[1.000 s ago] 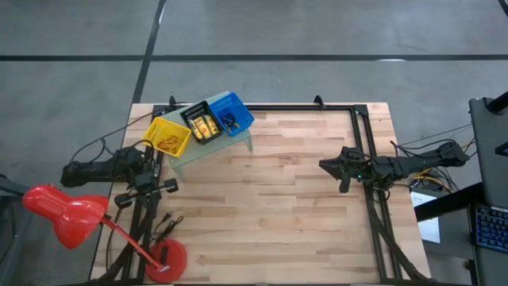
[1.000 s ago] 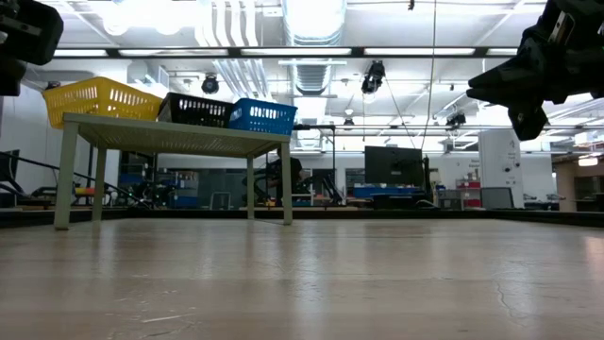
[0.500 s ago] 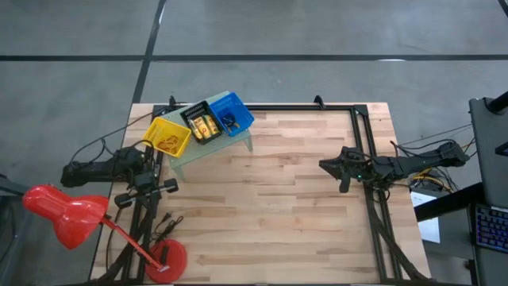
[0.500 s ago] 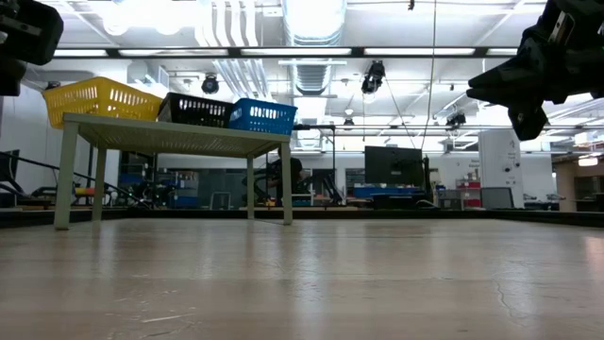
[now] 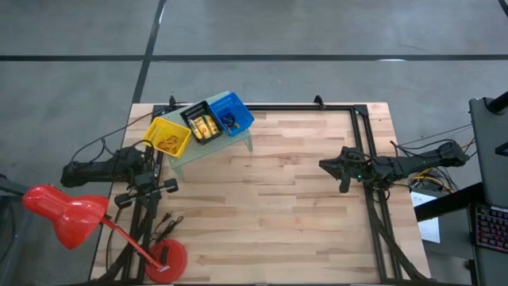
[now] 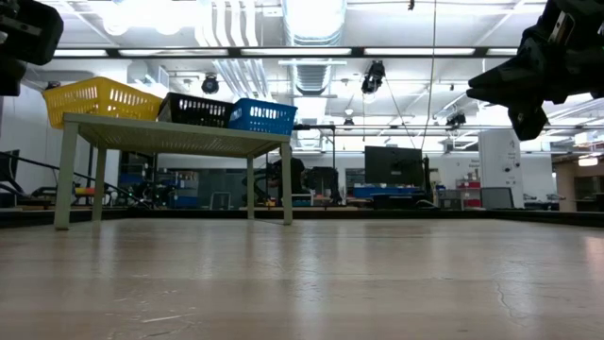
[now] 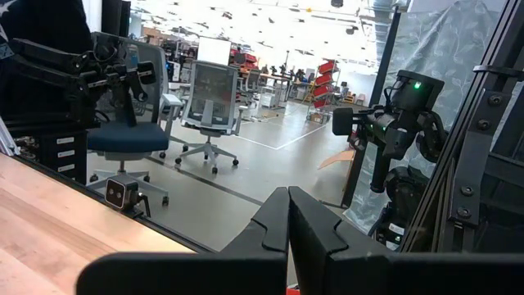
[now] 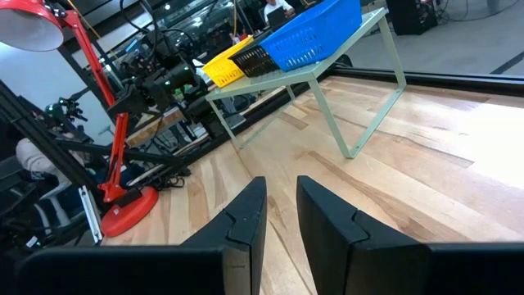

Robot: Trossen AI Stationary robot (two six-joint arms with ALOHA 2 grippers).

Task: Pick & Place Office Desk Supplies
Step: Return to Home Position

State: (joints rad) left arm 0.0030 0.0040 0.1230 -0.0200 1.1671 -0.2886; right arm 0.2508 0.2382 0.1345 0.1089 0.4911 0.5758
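Observation:
Three small bins stand in a row on a pale green riser (image 5: 213,151) at the table's far left. The yellow bin (image 5: 165,137) holds tan-orange rubber bands, the black bin (image 5: 202,123) holds yellow-gold pieces, and the blue bin (image 5: 232,112) holds a few small dark rings. The riser stands on its thin legs (image 6: 286,179). My left gripper (image 7: 288,220) is shut and empty, raised at the table's left edge (image 6: 21,38). Raised above the table's right side, my right gripper (image 8: 281,220) points toward the riser (image 5: 324,165), its fingers a little apart with nothing between them.
A red desk lamp (image 5: 62,211) with a round base (image 5: 168,258) stands at the near left corner. A black frame rail (image 5: 375,208) runs along the right side and the far edge. Bare wood (image 5: 270,214) fills the middle and near part.

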